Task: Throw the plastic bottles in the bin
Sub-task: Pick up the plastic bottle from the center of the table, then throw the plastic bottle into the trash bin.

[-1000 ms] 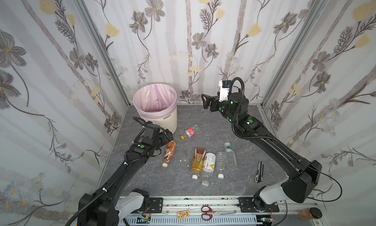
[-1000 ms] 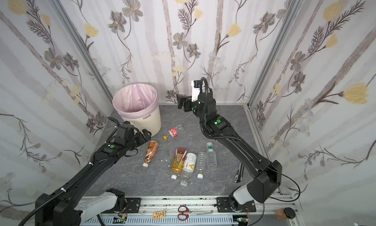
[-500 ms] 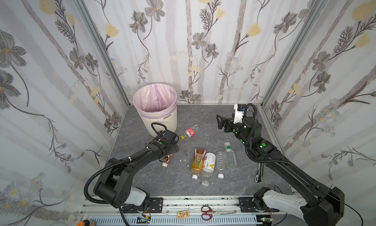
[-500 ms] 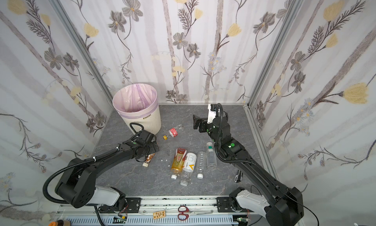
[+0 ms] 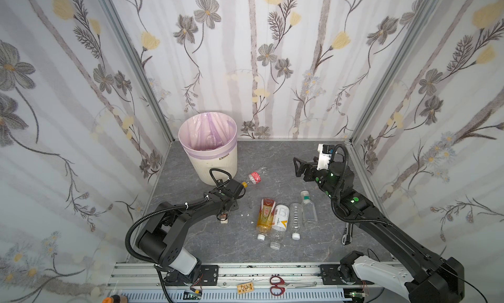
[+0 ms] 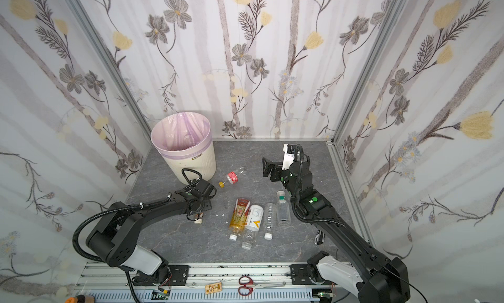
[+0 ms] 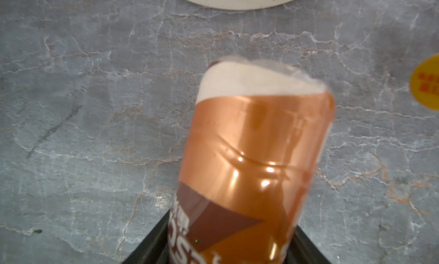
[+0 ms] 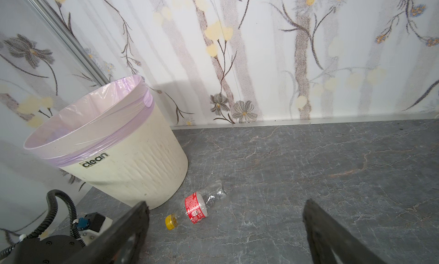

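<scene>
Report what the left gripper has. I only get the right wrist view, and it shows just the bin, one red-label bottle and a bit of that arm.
Observer: In the left wrist view the left gripper has a brown-label bottle between its jaws, which press against both its sides.
Operator: Count the other bottles outside my view.
Observer: Four lie side by side in both top views, with the amber bottle nearest the left arm.
Operator: Name anything near them that is not a bottle.
Observer: A slim dark utility knife lies partly under the right arm.
</scene>
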